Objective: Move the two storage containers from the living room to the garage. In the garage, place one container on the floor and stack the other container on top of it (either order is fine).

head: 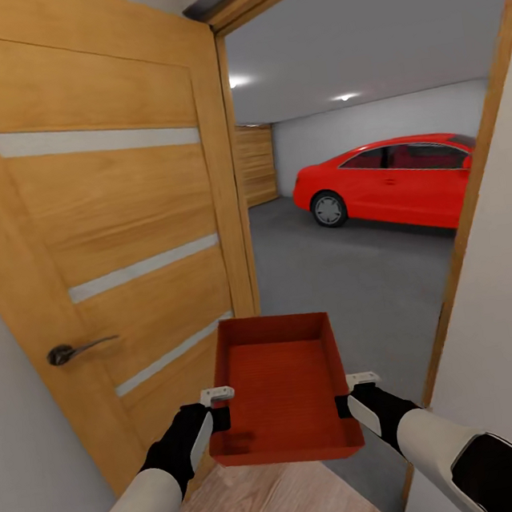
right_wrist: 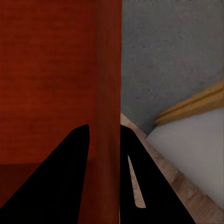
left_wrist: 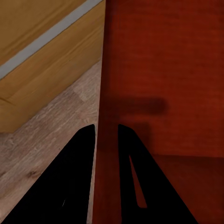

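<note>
Container: one orange-red storage container (head: 280, 390), rectangular and open-topped with straight plain walls and a finely ribbed inner bottom, is held level in front of the robot at the doorway, between both arms.
Left gripper: the left gripper (head: 218, 410) is clamped on the container's left wall; in the left wrist view its two black wedge-shaped fingers (left_wrist: 77, 177) straddle the thin red wall (left_wrist: 106, 140), one on each face.
Right gripper: the right gripper (head: 349, 396) is closed on the right wall in the same way, with dark tapered fingers (right_wrist: 70, 177) on either side of the wall edge (right_wrist: 109, 93).
Door: an open door (head: 115, 226) of warm wood grain stands at the left, with three pale horizontal inlay strips and a dark metal lever handle (head: 74, 350).
Frame: a wooden door frame (head: 472, 179) slants down the right, beside a plain white wall (head: 511, 352).
Near floor: light wood planks (head: 272, 504) lie under the container.
Garage: beyond the threshold is smooth grey concrete floor (head: 348, 276), with pale walls, ceiling lights and a wooden slatted panel at the far left.
Car: a glossy red car (head: 392, 181) is parked at the far right.
</note>
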